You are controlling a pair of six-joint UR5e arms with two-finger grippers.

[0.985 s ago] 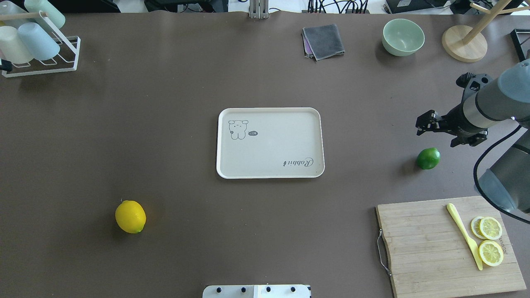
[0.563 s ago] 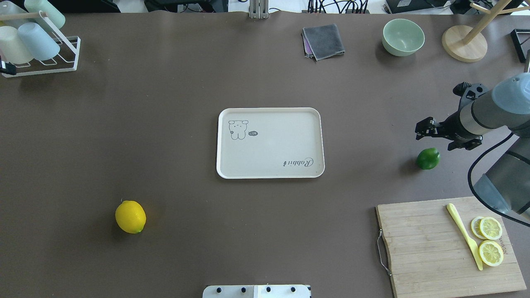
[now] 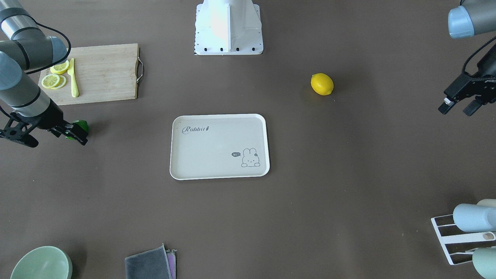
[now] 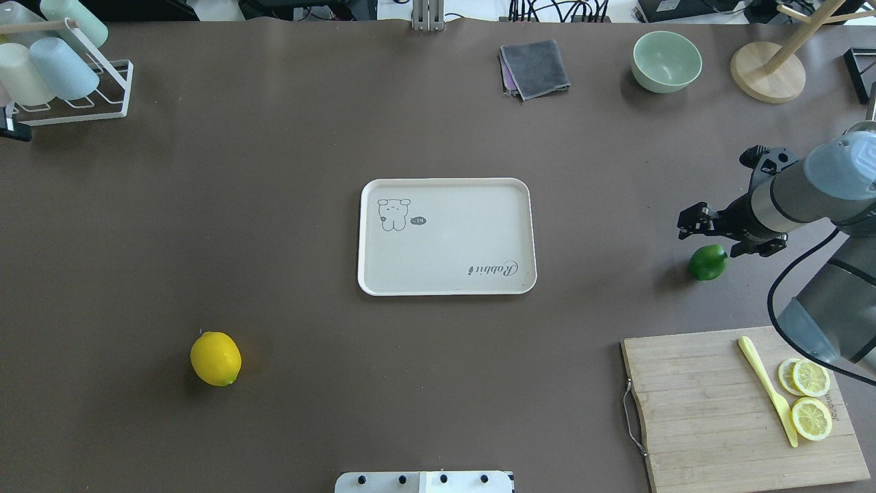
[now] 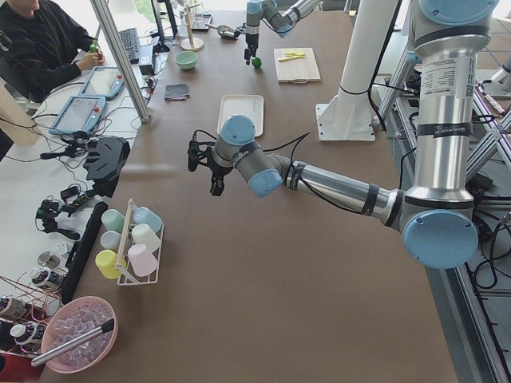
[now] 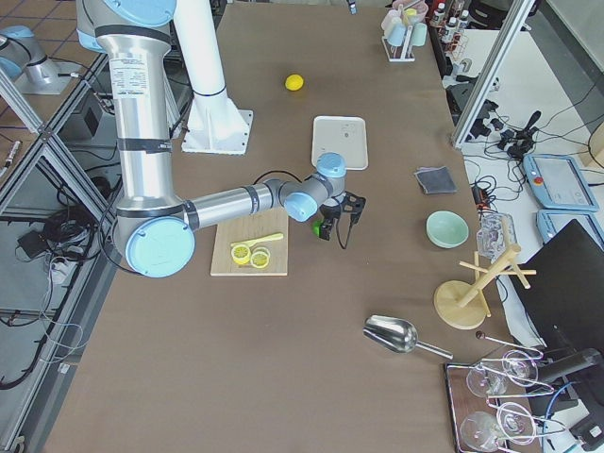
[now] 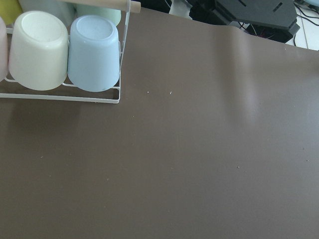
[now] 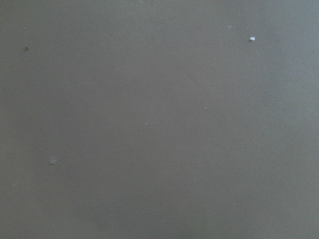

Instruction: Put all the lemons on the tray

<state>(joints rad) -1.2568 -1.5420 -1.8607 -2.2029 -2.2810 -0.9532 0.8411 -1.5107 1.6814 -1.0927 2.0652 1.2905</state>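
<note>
the right claw (image 4: 686, 226), spread and empty, hangs just beside the green lemon (image 4: 707, 263) on the table (image 4: 274, 205), well right of the tray (image 4: 445, 291); the yellow lemon (image 4: 215, 358) lies well left of it. an off-centre pinch could squirt the glossy fruit farther away.

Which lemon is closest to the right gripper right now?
The green lemon, near the cutting board: the right gripper is right beside it. The yellow lemon lies far off, on the other side of the tray.
</note>
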